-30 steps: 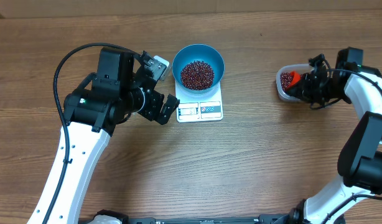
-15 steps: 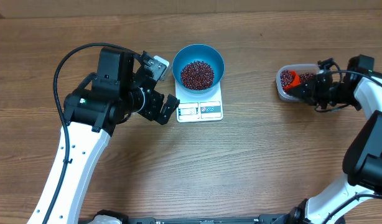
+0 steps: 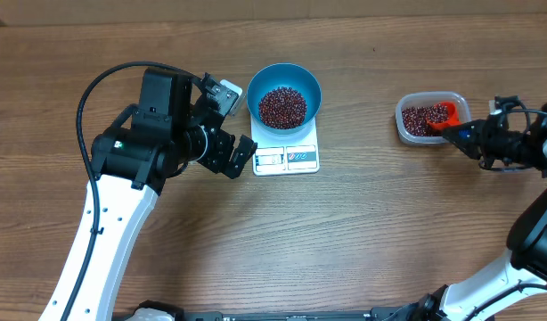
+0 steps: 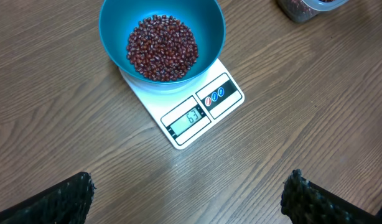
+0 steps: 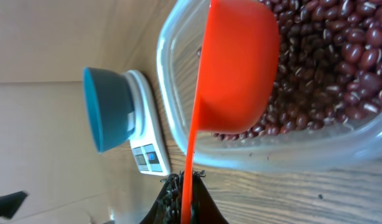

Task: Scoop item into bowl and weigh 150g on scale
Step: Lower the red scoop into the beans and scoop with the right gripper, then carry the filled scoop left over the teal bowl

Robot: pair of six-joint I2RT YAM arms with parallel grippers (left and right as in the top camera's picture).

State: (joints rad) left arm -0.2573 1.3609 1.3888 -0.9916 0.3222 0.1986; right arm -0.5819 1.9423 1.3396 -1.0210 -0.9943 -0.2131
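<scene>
The blue bowl (image 3: 287, 73) stands on the white scale (image 3: 287, 159) and holds a heap of dark red beans (image 3: 282, 106). In the left wrist view the scale (image 4: 225, 93) shows 63 below the bowl (image 4: 116, 25). My left gripper (image 3: 236, 125) hangs open just left of the scale, with nothing between its fingertips (image 4: 73, 199). My right gripper (image 3: 474, 135) is shut on the handle of the red-orange scoop (image 3: 443, 115). The scoop's cup (image 5: 237, 68) lies tilted inside the clear tub (image 5: 178, 106), resting against more beans (image 5: 328, 56).
The clear tub (image 3: 403, 125) sits at the right of the wooden table, well apart from the scale. My left arm and its black cable (image 3: 104, 80) fill the left side. My right arm (image 3: 532, 232) runs along the right edge.
My right gripper has drawn back to the right, and the scoop has slid from the tub's left end to its right side. The left arm, bowl and scale have not moved.
</scene>
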